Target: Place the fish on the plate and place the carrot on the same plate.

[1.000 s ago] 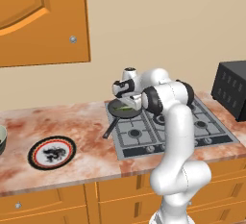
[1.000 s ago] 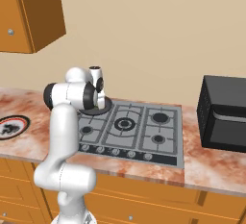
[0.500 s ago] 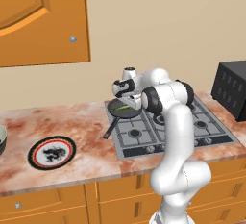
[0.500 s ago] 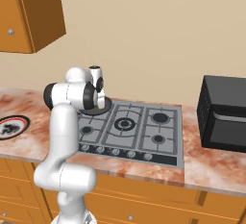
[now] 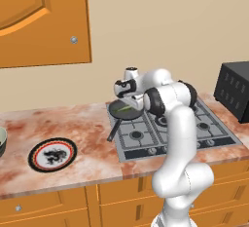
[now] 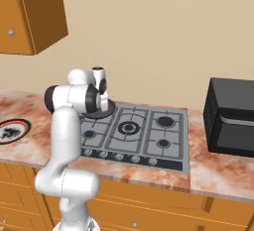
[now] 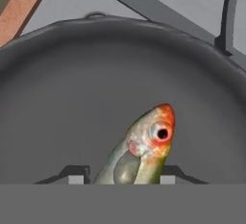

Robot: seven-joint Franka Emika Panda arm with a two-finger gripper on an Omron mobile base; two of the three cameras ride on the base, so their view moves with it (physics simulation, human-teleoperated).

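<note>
Fish [image 7: 144, 146] lies in pan [image 5: 124, 110] on hob's [image 5: 175, 131] back-left burner. Plate [image 5: 52, 154] on counter [image 5: 92, 133], well left of hob; oven [image 6: 230, 117] to hob's right.

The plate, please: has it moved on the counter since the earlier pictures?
No. The plate lies at the same spot on the counter, left of the stove.
</note>
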